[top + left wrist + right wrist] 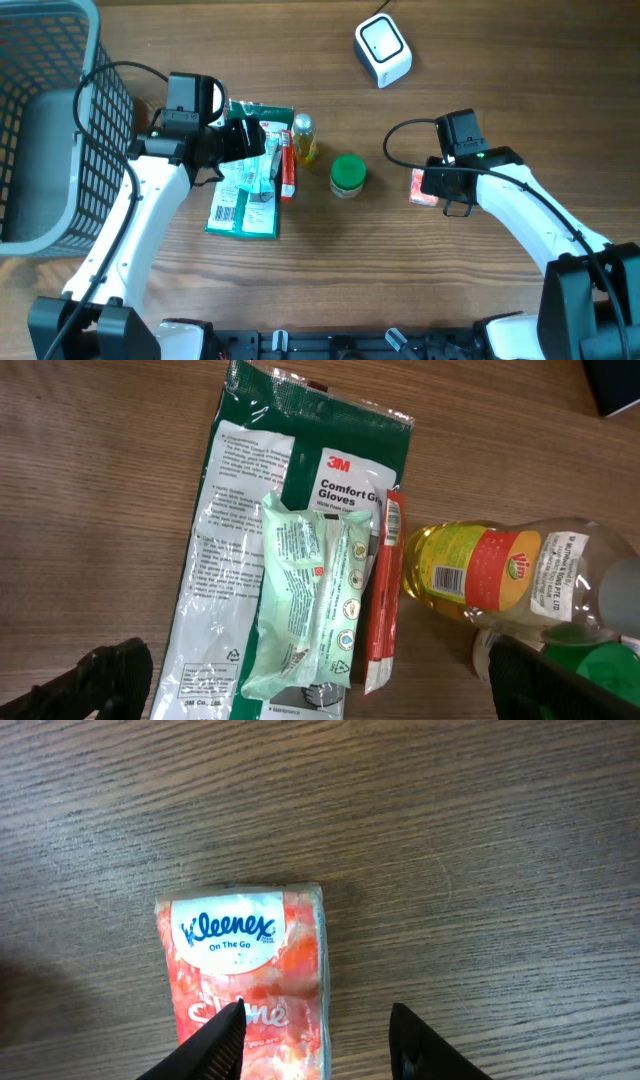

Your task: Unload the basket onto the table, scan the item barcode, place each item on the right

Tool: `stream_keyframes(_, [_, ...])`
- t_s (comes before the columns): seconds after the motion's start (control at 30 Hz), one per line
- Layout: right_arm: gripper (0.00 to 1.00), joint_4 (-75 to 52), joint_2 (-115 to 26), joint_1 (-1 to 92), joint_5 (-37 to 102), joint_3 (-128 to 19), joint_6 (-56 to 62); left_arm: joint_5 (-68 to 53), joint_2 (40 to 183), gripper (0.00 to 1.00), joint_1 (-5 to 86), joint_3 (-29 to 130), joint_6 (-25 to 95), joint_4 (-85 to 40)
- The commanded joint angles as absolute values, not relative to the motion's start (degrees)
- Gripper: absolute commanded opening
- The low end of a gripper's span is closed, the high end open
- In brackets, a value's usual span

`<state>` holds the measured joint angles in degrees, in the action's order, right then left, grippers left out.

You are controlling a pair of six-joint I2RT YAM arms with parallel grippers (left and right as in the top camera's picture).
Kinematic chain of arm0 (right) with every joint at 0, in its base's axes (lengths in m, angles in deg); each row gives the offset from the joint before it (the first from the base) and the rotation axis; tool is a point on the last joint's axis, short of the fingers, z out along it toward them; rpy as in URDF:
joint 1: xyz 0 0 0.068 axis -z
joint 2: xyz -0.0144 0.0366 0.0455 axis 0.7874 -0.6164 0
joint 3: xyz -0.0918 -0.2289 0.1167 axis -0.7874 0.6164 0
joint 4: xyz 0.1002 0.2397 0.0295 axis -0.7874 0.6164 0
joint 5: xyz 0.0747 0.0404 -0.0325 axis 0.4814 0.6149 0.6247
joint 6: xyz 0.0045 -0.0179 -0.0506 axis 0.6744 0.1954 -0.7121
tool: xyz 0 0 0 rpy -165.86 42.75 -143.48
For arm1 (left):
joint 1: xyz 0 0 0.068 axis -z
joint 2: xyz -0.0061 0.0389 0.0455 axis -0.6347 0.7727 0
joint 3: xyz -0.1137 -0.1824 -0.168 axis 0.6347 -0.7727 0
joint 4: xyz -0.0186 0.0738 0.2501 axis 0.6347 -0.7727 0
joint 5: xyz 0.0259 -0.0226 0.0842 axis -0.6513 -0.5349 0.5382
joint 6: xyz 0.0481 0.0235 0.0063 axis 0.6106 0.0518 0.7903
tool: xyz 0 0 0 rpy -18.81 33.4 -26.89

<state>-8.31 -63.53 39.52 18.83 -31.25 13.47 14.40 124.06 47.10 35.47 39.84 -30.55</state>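
A pink Kleenex tissue pack [245, 970] lies flat on the wooden table, right of centre in the overhead view [422, 187]. My right gripper [318, 1010] hovers over its near end with the jaws apart. One fingertip [232, 1020] is above the pack's face and the other is over bare wood, so nothing is gripped. The white barcode scanner [383, 48] stands at the far edge. My left gripper [320, 690] is wide open above a pile of items, holding nothing.
The pile holds a green 3M gloves pack [250, 490], a pale green wipes pack [310, 600], a red sachet [385, 590] and a yellow dish soap bottle [490, 570]. A green-lidded jar [348, 175] stands mid-table. A grey wire basket [50, 130] fills the left.
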Motion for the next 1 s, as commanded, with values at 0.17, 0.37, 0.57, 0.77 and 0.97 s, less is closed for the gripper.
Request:
stream_keyframes(0.17, [0.4,-8.16,-63.58,39.69,20.01,-30.77,15.0,13.74,123.95,1.0,46.88,36.06,39.12,-30.42])
stream_keyframes(0.37, [0.39,-8.03,-63.77,39.69,20.01,-30.66,15.05,13.74,123.95,1.0,46.88,36.06,39.12,-30.42])
stream_keyframes(0.57, [0.37,-11.31,-65.02,39.69,20.08,-27.65,16.32,13.74,123.95,1.0,46.88,36.06,39.12,-30.42])
stream_keyframes(0.77, [0.28,-21.16,-67.27,39.69,21.32,-21.27,16.32,13.74,123.95,1.0,46.88,36.06,39.12,-30.42])
stream_keyframes(0.97, [0.04,-21.16,-67.31,39.72,21.34,-21.38,16.27,13.74,123.95,1.0,46.88,36.06,39.12,-30.42])
